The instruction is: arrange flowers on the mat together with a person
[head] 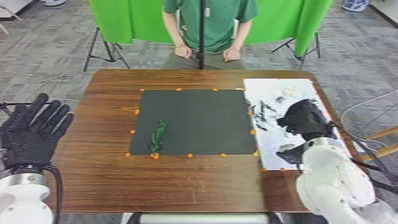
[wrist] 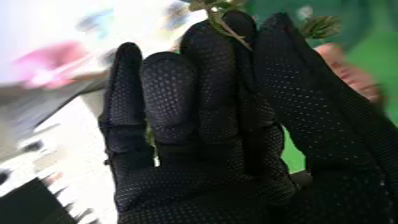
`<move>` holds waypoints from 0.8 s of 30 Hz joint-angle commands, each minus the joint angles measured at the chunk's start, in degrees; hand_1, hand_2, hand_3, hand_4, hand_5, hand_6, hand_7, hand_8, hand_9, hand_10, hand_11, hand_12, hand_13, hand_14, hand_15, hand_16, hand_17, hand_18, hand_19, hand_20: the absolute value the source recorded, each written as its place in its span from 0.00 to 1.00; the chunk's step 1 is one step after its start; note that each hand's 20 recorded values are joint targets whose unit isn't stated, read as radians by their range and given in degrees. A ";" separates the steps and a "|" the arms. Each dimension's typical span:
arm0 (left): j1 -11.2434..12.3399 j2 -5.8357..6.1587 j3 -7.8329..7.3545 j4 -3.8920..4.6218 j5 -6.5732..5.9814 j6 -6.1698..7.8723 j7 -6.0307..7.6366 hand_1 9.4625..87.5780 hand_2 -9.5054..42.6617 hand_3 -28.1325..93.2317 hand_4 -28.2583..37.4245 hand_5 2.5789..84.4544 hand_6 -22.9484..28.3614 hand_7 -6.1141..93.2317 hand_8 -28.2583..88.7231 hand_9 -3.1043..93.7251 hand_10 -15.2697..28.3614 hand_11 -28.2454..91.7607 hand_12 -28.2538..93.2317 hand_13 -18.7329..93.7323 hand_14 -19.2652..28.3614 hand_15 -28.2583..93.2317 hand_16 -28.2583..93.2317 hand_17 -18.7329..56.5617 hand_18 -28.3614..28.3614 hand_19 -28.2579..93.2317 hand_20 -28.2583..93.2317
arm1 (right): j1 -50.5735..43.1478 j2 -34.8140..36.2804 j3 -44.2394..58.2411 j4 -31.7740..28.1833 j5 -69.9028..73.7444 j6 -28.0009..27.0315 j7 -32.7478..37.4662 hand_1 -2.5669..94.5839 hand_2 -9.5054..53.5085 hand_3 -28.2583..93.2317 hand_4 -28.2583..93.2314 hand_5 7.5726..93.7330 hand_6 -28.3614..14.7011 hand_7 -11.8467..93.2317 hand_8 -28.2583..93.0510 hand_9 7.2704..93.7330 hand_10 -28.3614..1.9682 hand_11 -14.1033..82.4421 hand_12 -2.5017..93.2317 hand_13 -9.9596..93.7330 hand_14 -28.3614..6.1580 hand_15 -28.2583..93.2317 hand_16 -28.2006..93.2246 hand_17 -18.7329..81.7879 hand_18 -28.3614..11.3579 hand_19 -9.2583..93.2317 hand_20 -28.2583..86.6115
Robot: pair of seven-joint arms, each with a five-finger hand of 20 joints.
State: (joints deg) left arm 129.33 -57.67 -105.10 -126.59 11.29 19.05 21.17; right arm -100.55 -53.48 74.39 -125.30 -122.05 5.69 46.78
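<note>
One stem [wrist: 228, 31] seems pinched between the right hand's [head: 306, 119] fingertips.

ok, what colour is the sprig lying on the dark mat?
Green. The sprig shows best in the head view, on the mat.

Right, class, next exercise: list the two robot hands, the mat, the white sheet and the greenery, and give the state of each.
Left hand: open, fingers spread.
Right hand: closed on a green stem.
Green stem: pinched at the fingertips.
Green sprig: lying on the mat.
Dark mat: flat, taped down.
White sheet: flat on the table.
</note>
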 commanded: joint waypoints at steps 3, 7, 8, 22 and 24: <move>-0.68 1.01 2.05 1.03 0.01 -0.57 -0.39 0.28 0.42 0.82 0.00 0.48 0.61 0.24 0.15 0.43 0.74 0.46 0.33 0.42 0.76 0.58 0.17 0.20 0.80 0.57 0.31 | 17.23 -9.48 -19.49 5.85 -3.57 -2.24 -0.25 0.56 0.00 0.83 0.12 0.69 0.66 0.68 0.29 0.83 0.63 0.49 0.59 0.70 0.44 0.75 0.64 0.45 0.11 0.79 0.51; -0.33 1.11 1.83 0.96 0.30 -0.73 -0.62 0.29 0.42 0.82 0.00 0.48 0.61 0.24 0.15 0.43 0.74 0.46 0.33 0.42 0.76 0.58 0.17 0.20 0.80 0.57 0.31 | 20.97 -11.64 -25.85 10.45 -4.60 -3.93 -1.95 0.56 0.00 0.83 0.12 0.69 0.66 0.68 0.29 0.82 0.62 0.50 0.59 0.70 0.42 0.76 0.64 0.45 0.09 0.80 0.51; -0.49 1.12 1.99 1.02 0.21 -0.67 -0.67 0.29 0.42 0.82 0.00 0.48 0.61 0.24 0.15 0.43 0.74 0.46 0.32 0.42 0.76 0.58 0.17 0.20 0.80 0.57 0.31 | 21.65 -12.31 -26.87 11.64 -4.97 -3.96 -1.50 0.56 0.00 0.83 0.12 0.68 0.66 0.68 0.29 0.82 0.62 0.50 0.59 0.70 0.42 0.76 0.64 0.45 0.09 0.80 0.51; -3.58 3.17 4.09 2.32 0.29 -0.78 -2.73 0.28 0.39 0.82 0.00 0.48 0.61 0.24 0.15 0.42 0.74 0.46 0.33 0.42 0.75 0.57 0.17 0.20 0.80 0.56 0.32 | 22.47 -18.97 -33.38 22.33 -17.10 2.70 6.66 0.56 0.00 0.82 0.11 0.69 0.66 0.69 0.31 0.81 0.59 0.54 0.59 0.71 0.35 0.80 0.60 0.45 0.02 0.85 0.48; -3.76 3.27 4.02 2.48 0.63 -0.76 -3.10 0.28 0.39 0.82 0.00 0.48 0.61 0.24 0.15 0.42 0.74 0.46 0.33 0.42 0.75 0.57 0.17 0.20 0.80 0.56 0.32 | 21.62 -19.36 -33.08 21.81 -15.82 2.06 7.23 0.56 0.00 0.82 0.11 0.69 0.65 0.69 0.31 0.81 0.58 0.54 0.59 0.71 0.34 0.80 0.60 0.45 0.01 0.86 0.48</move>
State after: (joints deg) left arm 126.29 -55.28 -101.84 -125.01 11.52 18.82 19.61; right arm -76.48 -70.69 40.93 -104.16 -140.00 7.67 52.95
